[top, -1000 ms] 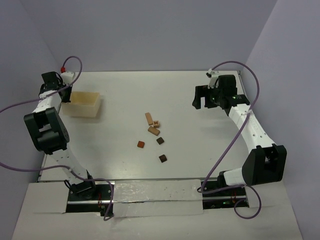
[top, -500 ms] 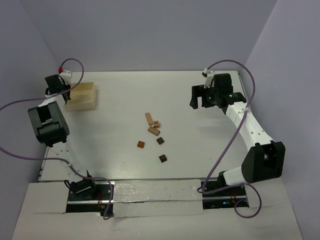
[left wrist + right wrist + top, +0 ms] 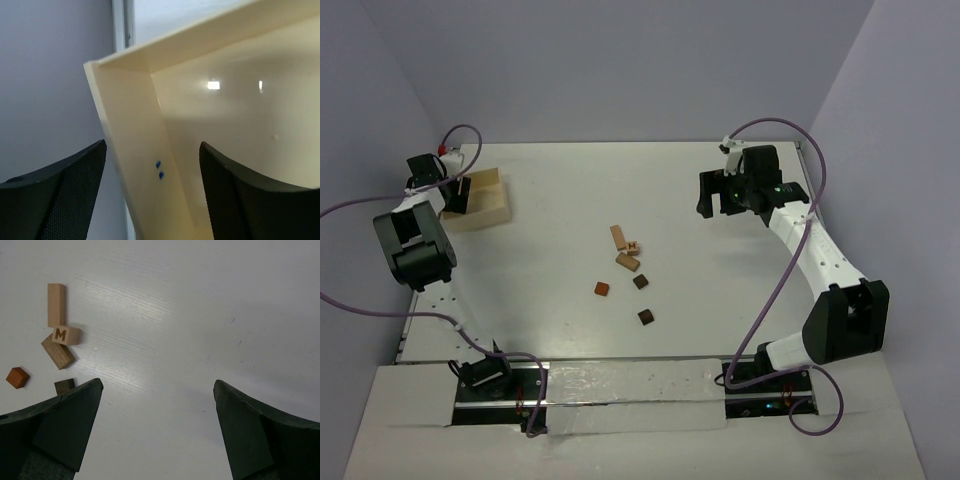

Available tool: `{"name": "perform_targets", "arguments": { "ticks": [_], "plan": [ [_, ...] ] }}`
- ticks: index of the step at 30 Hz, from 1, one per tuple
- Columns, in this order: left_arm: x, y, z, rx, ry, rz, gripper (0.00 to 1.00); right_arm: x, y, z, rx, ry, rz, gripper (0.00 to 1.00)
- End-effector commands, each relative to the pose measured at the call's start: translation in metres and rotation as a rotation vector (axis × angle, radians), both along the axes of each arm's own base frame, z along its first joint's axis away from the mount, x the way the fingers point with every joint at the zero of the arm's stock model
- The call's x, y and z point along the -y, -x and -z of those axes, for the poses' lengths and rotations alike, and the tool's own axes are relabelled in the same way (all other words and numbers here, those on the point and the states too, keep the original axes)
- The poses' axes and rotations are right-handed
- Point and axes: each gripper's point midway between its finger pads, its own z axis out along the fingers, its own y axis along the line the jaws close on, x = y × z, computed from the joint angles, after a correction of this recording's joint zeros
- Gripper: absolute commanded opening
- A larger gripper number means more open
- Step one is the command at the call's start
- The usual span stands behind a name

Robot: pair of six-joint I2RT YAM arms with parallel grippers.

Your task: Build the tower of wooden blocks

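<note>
We are looking at a white table (image 3: 740, 310) holding a glossy cream box (image 3: 240, 125). The left gripper (image 3: 152, 195) is straddling its wall, though it is not clamping. The right gripper (image 3: 157, 385) is gaping over bare table, right of wood blocks (image 3: 627, 262) lying loose mid-table, one cube (image 3: 66, 335) lettered "M".

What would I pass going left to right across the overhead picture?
Cream box → reddish-orange block → long tan block → dark brown block nearest the arm bases → right tool.
</note>
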Motion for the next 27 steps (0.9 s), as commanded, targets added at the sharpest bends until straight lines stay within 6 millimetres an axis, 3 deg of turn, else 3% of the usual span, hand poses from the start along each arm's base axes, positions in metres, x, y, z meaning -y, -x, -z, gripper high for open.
{"name": "perform_targets", "arguments": {
  "ticks": [1,4,7,11,13,15,17,21,22,27],
  "plan": [
    [0.007,0.001,-0.069,0.099,0.020,0.061,0.82,-0.003,-0.004,-0.024,0.062,0.007,-0.014,1.00],
    [0.014,0.003,-0.109,0.167,0.039,0.100,0.85,-0.004,-0.003,-0.026,0.070,0.006,-0.015,1.00],
    [0.023,0.003,-0.174,0.265,0.038,0.139,0.87,-0.006,-0.003,-0.027,0.071,0.004,-0.022,1.00],
    [0.042,0.020,-0.218,0.290,0.063,0.205,0.85,-0.008,-0.004,-0.031,0.080,0.008,-0.028,1.00],
    [0.055,0.038,-0.221,0.236,0.045,0.313,0.82,-0.008,-0.003,-0.034,0.086,0.007,-0.028,1.00],
    [0.082,0.073,-0.208,0.132,0.102,0.468,0.79,-0.009,-0.002,-0.037,0.094,0.005,-0.035,1.00],
    [0.094,0.124,-0.184,-0.037,0.070,0.637,0.76,-0.010,-0.001,-0.037,0.088,0.004,-0.046,1.00],
    [0.083,0.198,-0.141,-0.291,0.030,0.782,0.75,-0.011,-0.001,-0.036,0.073,0.009,-0.056,1.00],
    [0.082,0.228,-0.123,-0.398,0.057,0.797,0.75,-0.011,-0.001,-0.035,0.068,0.012,-0.057,1.00],
    [0.080,0.295,-0.078,-0.552,0.001,0.819,0.75,-0.011,-0.001,-0.034,0.054,0.028,-0.053,1.00]
  ]
}}
